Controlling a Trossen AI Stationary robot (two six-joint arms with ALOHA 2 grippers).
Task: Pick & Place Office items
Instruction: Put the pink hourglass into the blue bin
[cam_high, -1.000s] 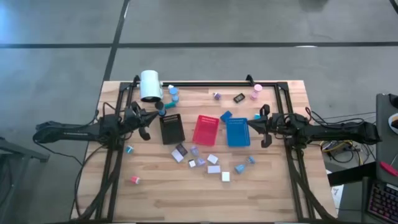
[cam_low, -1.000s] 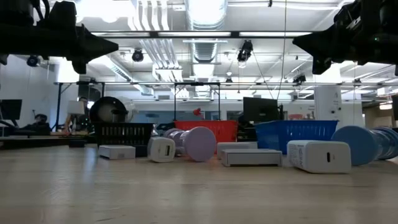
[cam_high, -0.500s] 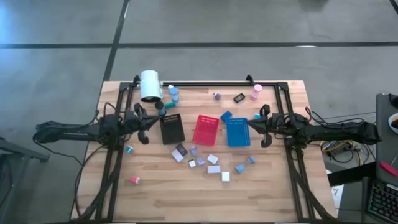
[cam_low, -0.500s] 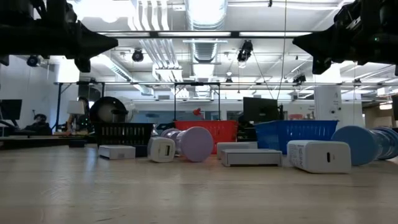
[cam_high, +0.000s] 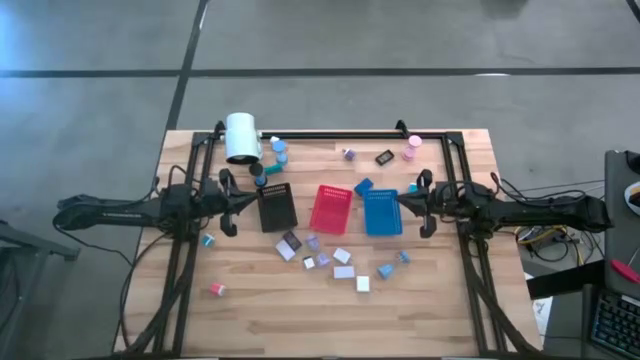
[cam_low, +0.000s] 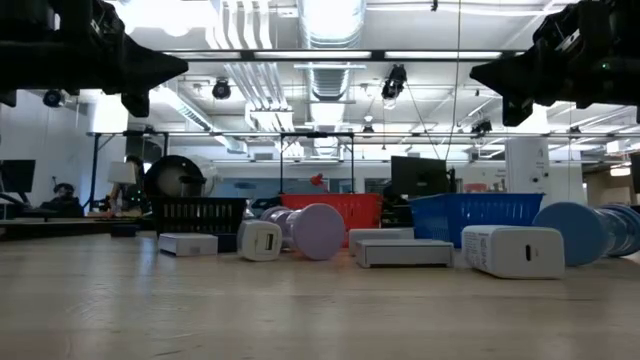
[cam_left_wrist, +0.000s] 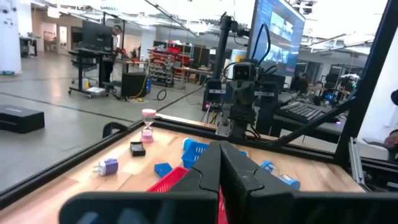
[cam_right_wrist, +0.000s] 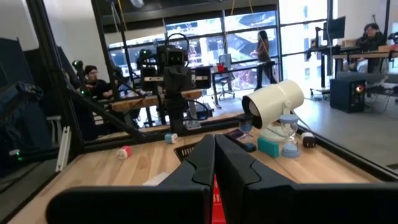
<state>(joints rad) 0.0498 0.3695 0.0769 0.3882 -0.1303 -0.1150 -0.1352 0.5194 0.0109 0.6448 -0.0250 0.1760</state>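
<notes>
Both dark arms reach in level from the table's sides, well above the wood. Left gripper (cam_high: 244, 198) hangs just beside the black slotted plastic tray (cam_high: 276, 207), fingers pressed together, nothing between them. Right gripper (cam_high: 404, 201) hangs at the outer edge of the blue slotted plastic tray (cam_high: 381, 212), also clenched on nothing.

Red slotted plastic tray (cam_high: 331, 208) lies between the black and blue ones. Big white cylinder (cam_high: 241, 137) lies on its side at the far left corner of the light wooden table (cam_high: 420, 310).

Office items all loose on the tabletop: a cluster of small white, grey and lavender blocks (cam_high: 342, 256) on the near side of the trays; a small red-and-white piece (cam_high: 216, 289) alone toward the near left; a pink hourglass-shaped piece (cam_high: 413, 147), a small black bit (cam_high: 384, 157) and a lavender bit (cam_high: 348, 153) along the far edge; blue round caps (cam_high: 279, 150) beside the cylinder. None of them is touched by either gripper.

People visible in the room beyond.
</notes>
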